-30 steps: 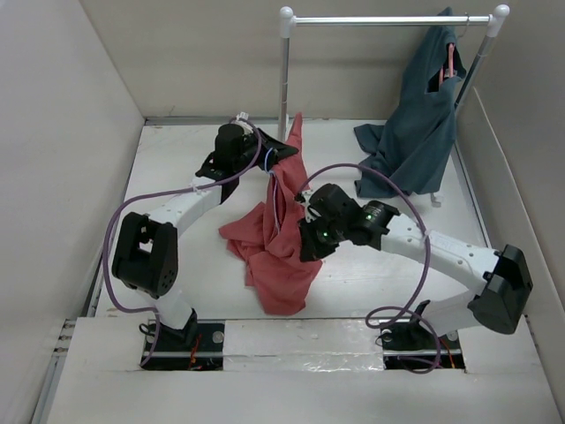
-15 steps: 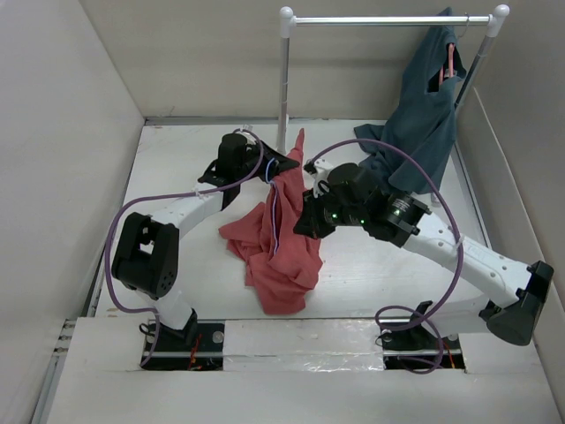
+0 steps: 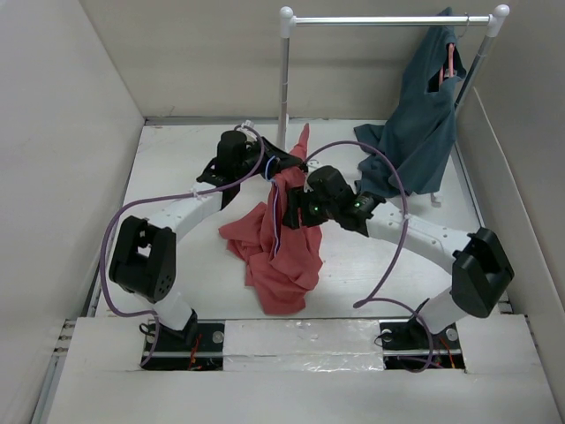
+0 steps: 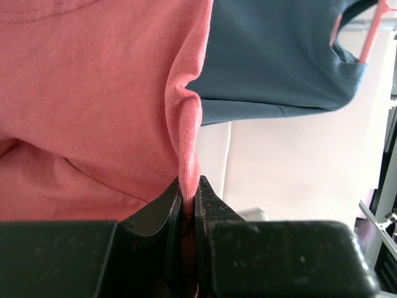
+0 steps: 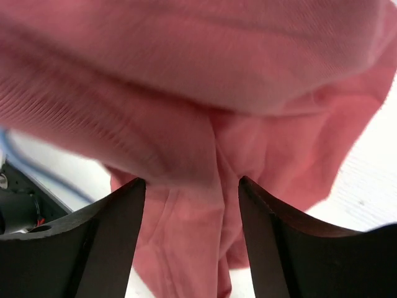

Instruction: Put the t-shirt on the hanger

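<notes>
Your left gripper [image 4: 189, 186] is clamped tight on a fold of the t-shirt [image 3: 282, 256], which hangs from it onto the table [image 3: 177, 159]. Your right gripper [image 5: 189, 183] stands wide, straddling cloth and gripping nothing. Risk: closing on bunched layers misses the hanger [image 3: 275, 221]. Count: one t-shirt, one teal garment [image 3: 424, 115], one pink hanger [image 3: 451, 60].

t-shirt [image 3: 281, 261]: coral-red, plain, no print I can spot
other garment [image 3: 422, 115]: dark teal-blue, also plain
its hanger [image 4: 373, 28]: pink
my arms [image 3: 190, 208]: white shells, black joints
my cables [image 3: 104, 265]: purple
my right fingers [image 5: 111, 242]: black
</notes>
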Controlling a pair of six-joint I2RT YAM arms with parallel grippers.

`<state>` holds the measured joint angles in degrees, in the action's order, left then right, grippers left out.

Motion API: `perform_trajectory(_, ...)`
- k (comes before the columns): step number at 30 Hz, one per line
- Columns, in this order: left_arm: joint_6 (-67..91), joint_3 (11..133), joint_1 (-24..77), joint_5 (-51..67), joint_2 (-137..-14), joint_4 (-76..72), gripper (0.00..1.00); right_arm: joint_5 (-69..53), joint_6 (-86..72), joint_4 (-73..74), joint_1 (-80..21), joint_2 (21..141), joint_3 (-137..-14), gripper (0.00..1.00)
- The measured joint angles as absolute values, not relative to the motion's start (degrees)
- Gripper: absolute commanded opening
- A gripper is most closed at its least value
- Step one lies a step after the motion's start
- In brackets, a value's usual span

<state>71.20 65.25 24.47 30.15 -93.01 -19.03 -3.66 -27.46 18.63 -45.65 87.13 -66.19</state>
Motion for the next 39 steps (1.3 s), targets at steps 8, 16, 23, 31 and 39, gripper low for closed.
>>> perform_trajectory(8, 71.48, 65.25, 24.67, 30.48, -91.44, -19.07, 0.0, -8.19, -28.36, 14.11, -45.01, 91.26, -66.19, 0.0)
perform_trajectory(16, 72.03, 66.3, 23.94, 28.18, -91.81, -23.07, 0.0, -16.97, -27.83, 22.13, -45.5, 81.91, -67.02, 0.0)
perform_trajectory(23, 71.33, 69.63, 25.39, 23.46, -95.61, -26.35, 0.0, -23.7, -27.2, 27.03, -44.29, 77.62, -78.87, 0.0)
perform_trajectory(31, 71.57, 69.8, 26.28, 23.49, -98.1, -25.45, 0.0, -27.7, -26.3, 25.52, -39.7, 84.47, -80.99, 0.0)
perform_trajectory(39, 72.05, 68.9, 25.5, 28.51, -96.68, -23.35, 0.0, -26.24, -25.93, 25.78, -39.42, 85.3, -77.23, 0.0)
